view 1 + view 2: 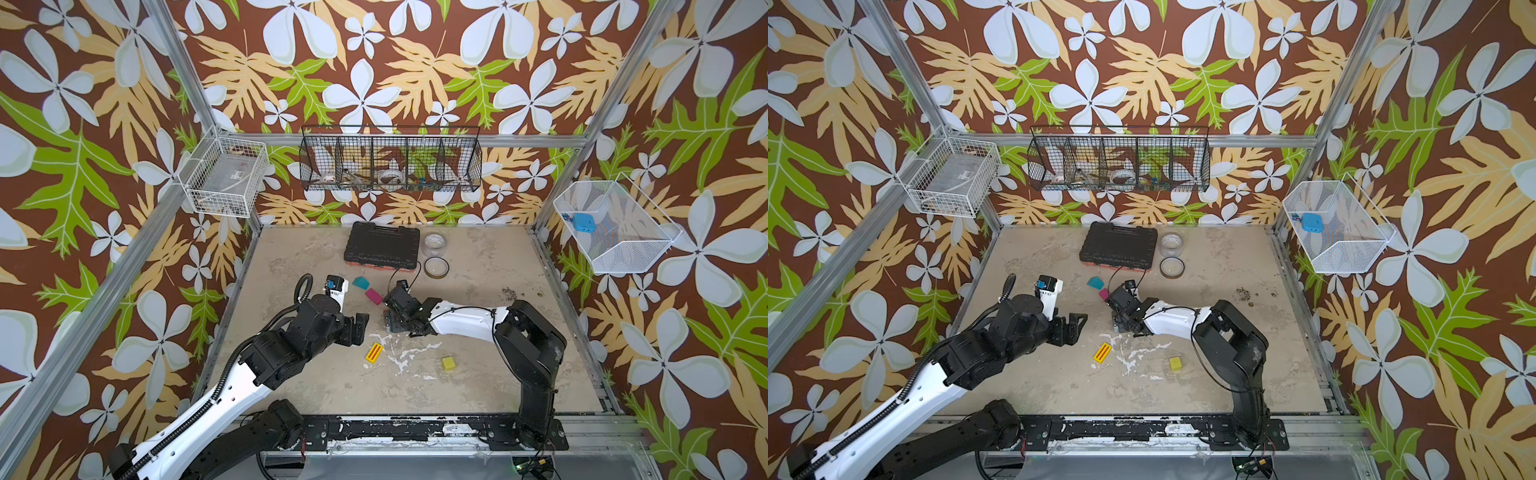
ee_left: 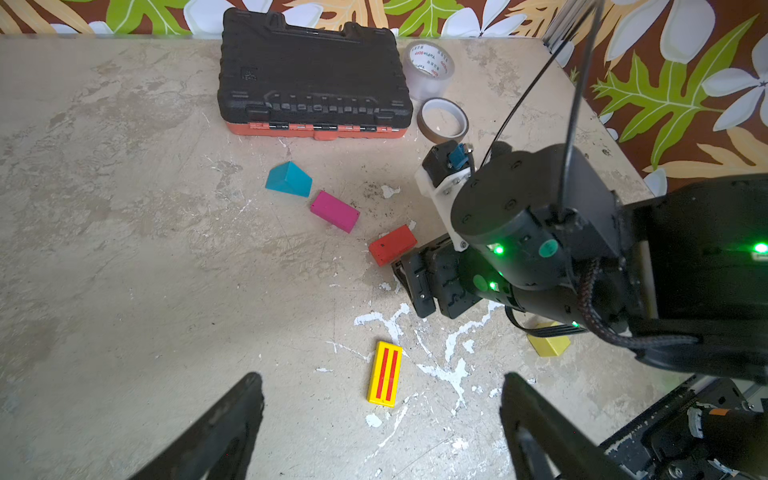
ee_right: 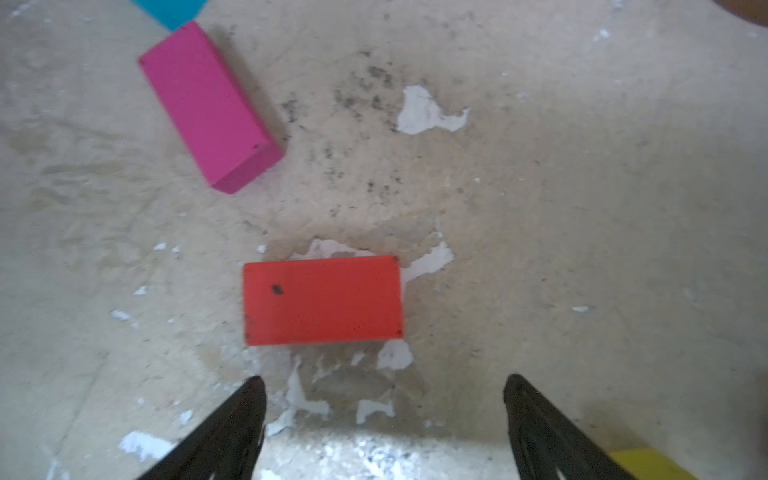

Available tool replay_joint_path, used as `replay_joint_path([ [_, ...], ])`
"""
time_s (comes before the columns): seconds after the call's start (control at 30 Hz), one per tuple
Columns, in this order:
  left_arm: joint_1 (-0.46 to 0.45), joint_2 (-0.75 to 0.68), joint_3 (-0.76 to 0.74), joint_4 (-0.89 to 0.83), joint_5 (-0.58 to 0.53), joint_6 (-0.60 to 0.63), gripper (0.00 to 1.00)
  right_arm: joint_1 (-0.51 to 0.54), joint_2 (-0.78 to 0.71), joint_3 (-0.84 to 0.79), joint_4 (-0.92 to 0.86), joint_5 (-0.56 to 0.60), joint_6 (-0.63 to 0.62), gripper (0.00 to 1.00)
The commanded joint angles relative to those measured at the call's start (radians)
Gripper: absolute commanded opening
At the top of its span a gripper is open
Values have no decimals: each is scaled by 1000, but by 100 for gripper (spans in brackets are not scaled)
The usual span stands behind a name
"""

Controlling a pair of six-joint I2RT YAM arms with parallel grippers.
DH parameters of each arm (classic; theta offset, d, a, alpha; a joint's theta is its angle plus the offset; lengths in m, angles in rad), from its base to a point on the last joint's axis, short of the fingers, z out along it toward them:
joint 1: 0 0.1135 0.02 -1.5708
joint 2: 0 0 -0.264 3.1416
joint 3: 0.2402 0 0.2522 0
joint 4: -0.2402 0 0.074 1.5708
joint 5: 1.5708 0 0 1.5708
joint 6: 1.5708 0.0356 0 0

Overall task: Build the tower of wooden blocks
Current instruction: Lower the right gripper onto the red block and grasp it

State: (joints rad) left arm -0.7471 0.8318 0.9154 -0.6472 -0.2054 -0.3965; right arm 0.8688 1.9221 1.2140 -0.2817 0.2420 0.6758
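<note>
Loose wood blocks lie singly on the table, and no tower shows in any view. A teal wedge (image 1: 360, 282) (image 2: 289, 179) and a magenta block (image 1: 373, 296) (image 3: 210, 106) sit near the middle. Flat just ahead of my right gripper (image 3: 384, 379) (image 1: 390, 318) lies a red block (image 3: 323, 300) (image 2: 392, 245). That gripper is open and empty, and it hides the red block in both top views. My left gripper (image 2: 382, 379) (image 1: 359, 328) hangs open and empty above a yellow brick with red stripes (image 1: 373, 353) (image 2: 385, 372). A yellow-green cube (image 1: 449, 363) (image 2: 548, 343) rests by the right arm.
A black tool case (image 1: 382, 247) lies at the back of the table (image 1: 478, 390), with two tape rolls (image 1: 435, 242) (image 1: 436, 267) beside it. Wire baskets hang on the left (image 1: 226, 176), back (image 1: 390, 160) and right (image 1: 615, 226) walls.
</note>
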Motion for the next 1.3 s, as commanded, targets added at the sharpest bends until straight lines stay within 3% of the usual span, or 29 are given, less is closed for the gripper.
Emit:
replay_joint_path([
  [0.0, 0, 0, -1, 20, -9, 0, 91, 2, 8, 18, 43, -52, -25, 94],
  [0.23, -1, 1, -1, 18, -12, -1, 91, 0, 104, 112, -6, -32, -31, 96],
  [0.53, -1, 13, -1, 18, -10, 0, 91, -4, 121, 133, -34, 4, -30, 86],
  [0.7, -1, 10, -1, 18, -15, 0, 91, -16, 124, 131, -37, -6, -25, 76],
  [0.97, -1, 11, -1, 18, -17, -1, 91, -16, 124, 139, -45, -20, -26, 51],
  [1.27, -1, 7, -1, 18, -14, -1, 91, -15, -4, 89, -61, -19, -31, 40],
])
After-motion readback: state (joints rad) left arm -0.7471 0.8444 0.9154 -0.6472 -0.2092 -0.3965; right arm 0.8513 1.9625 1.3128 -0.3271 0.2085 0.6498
